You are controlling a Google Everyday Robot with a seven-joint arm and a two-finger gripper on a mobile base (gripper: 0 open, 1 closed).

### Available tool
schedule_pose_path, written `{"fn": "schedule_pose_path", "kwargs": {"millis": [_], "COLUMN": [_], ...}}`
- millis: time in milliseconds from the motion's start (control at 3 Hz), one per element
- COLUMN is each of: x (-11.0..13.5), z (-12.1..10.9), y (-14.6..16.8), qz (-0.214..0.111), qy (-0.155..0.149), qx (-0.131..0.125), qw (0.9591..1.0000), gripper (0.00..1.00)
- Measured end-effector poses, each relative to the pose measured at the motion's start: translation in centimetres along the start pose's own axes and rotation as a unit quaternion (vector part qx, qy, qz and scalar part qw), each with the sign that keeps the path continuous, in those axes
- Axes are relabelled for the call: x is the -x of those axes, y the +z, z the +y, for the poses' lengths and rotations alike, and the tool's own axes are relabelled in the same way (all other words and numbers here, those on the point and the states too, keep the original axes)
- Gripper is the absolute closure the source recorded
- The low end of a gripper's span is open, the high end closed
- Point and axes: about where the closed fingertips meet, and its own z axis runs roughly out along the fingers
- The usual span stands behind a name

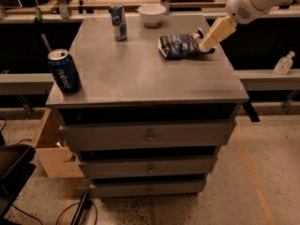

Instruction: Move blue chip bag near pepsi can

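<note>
The hand [206,43] is reaching in from the upper right, its cream, blocky tip held well above the right end of the blue chip bag [179,46]. I cannot tell whether it is apart or clamped. The bag is lying flat and crinkled at the back right of the smooth grey surface [140,78]. The pepsi can [64,72], stout and glossy, is standing upright well apart from it, at the front left corner. A slimmer can [118,21] and a round white bowl [152,14] are sitting near the back edge.
</note>
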Motion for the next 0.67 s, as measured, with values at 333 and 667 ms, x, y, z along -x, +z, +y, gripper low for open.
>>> {"fn": "schedule_pose_path", "kwargs": {"millis": [333, 667], "x": [0.3, 0.2], "z": [-0.4, -0.5], "y": [4.1, 7.9], "qz": [-0.033, -0.034], "qy": [0.009, 0.015], "qx": [0.001, 0.014], "qw": [0.9994, 0.9992], "gripper": [0.0, 0.0]}}
